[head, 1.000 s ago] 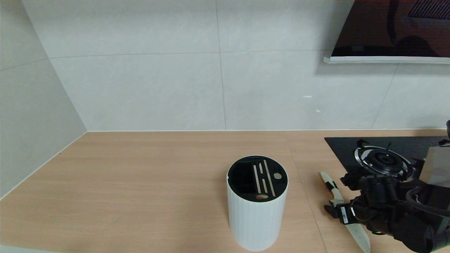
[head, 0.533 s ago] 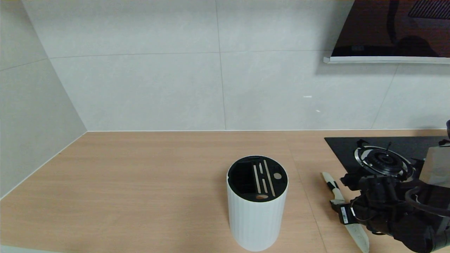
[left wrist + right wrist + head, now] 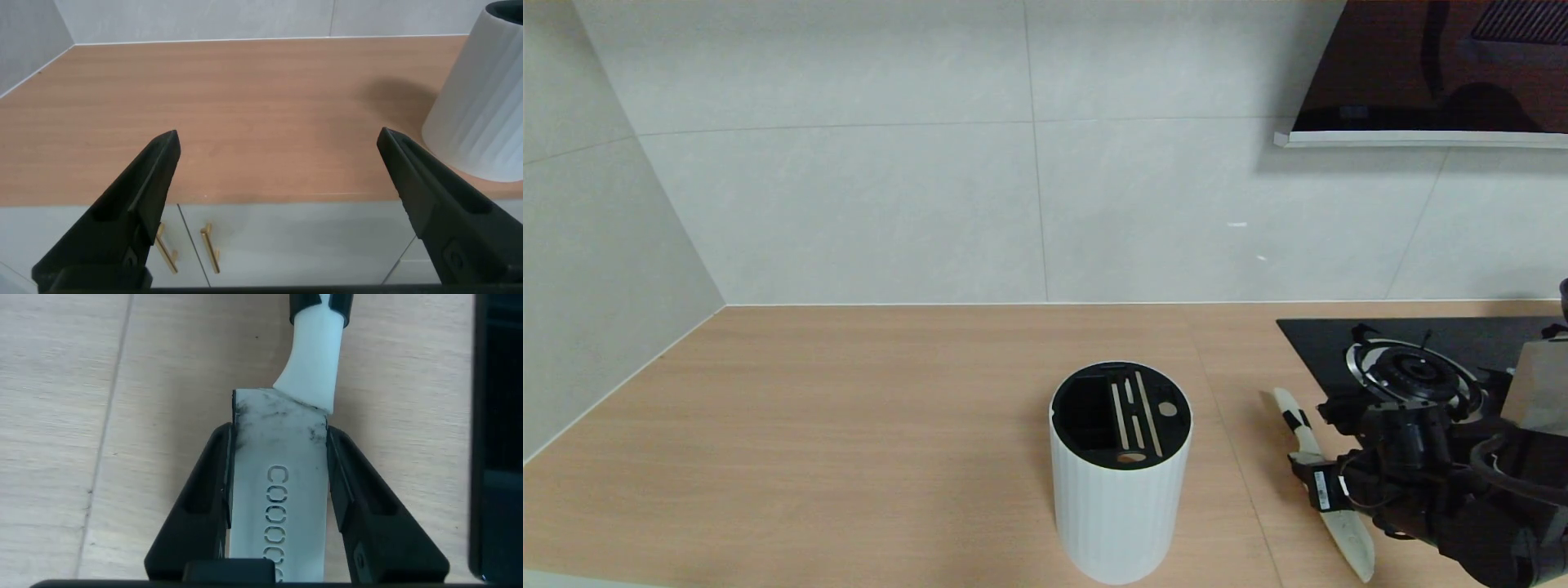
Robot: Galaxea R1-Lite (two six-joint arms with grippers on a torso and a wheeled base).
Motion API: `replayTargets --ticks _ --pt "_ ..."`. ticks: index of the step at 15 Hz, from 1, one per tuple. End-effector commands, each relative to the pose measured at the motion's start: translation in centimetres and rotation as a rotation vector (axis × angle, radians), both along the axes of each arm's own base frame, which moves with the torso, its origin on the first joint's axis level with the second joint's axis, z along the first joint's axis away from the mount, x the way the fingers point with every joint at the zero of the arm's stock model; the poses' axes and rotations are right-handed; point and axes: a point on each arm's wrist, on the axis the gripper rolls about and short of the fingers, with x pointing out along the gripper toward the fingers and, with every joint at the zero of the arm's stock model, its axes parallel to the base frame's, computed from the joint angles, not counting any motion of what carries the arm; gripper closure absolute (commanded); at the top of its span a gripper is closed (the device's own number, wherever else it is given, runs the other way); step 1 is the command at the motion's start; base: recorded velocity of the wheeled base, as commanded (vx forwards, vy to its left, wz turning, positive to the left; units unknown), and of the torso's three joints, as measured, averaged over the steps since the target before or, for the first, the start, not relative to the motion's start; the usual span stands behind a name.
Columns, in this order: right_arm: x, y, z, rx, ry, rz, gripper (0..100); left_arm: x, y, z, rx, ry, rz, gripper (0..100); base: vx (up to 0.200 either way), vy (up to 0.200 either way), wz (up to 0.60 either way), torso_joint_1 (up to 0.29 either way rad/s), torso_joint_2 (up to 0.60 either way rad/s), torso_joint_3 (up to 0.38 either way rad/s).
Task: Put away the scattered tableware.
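A white ribbed knife holder (image 3: 1119,490) with a black slotted top stands near the counter's front edge; its side is also in the left wrist view (image 3: 482,98). To its right, a white knife (image 3: 1298,433) with a black band on its handle points its handle toward the wall. My right gripper (image 3: 1321,483) is shut on the blade where it meets the handle, its fingers (image 3: 214,469) pressing both edges of the knife (image 3: 315,359). The knife hangs just off the counter. My left gripper (image 3: 278,155) stands open with nothing between its fingers, above the counter's front edge, left of the holder.
A black cooktop (image 3: 1323,343) with a gas burner (image 3: 1413,371) lies just right of the knife. A range hood (image 3: 1429,73) hangs on the tiled wall above. Bare wooden counter (image 3: 866,408) stretches to the left. Cabinet handles (image 3: 208,249) sit below the front edge.
My right gripper has risen slightly with the knife in it, and the knife has shifted a little toward the wall. The holder has not moved.
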Motion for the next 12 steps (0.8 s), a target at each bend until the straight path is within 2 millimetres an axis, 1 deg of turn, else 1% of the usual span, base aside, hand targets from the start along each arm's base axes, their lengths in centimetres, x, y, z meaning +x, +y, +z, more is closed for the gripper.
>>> replayTargets --ticks 1,5,6,7,9,12 --pt "-0.4 0.2 0.9 0.007 -0.022 0.008 100 0.0 0.0 0.0 0.000 0.001 0.000 0 0.000 0.000 0.00 0.000 0.00 0.000" --pt "-1.0 0.4 1.8 0.011 -0.078 0.020 100 0.0 0.0 0.0 0.000 0.001 0.000 0 0.000 0.000 0.00 0.000 0.00 0.000" --pt "-0.9 0.9 2.7 0.005 -0.155 -0.002 100 0.0 0.0 0.0 0.000 0.001 0.000 0 0.000 0.000 0.00 0.000 0.00 0.000" --pt "-0.9 0.9 2.8 0.001 -0.170 -0.011 100 0.0 0.0 0.0 0.000 0.001 0.000 0 0.000 0.000 0.00 0.000 0.00 0.000" --pt "-1.2 1.8 4.2 -0.003 -0.282 -0.027 100 0.0 0.0 0.0 0.001 0.000 0.000 0 0.000 0.000 0.00 0.000 0.00 0.000" --pt "-2.2 3.1 6.7 0.012 -0.373 -0.022 100 0.0 0.0 0.0 0.001 0.000 0.000 0 0.000 0.000 0.00 0.000 0.00 0.000"
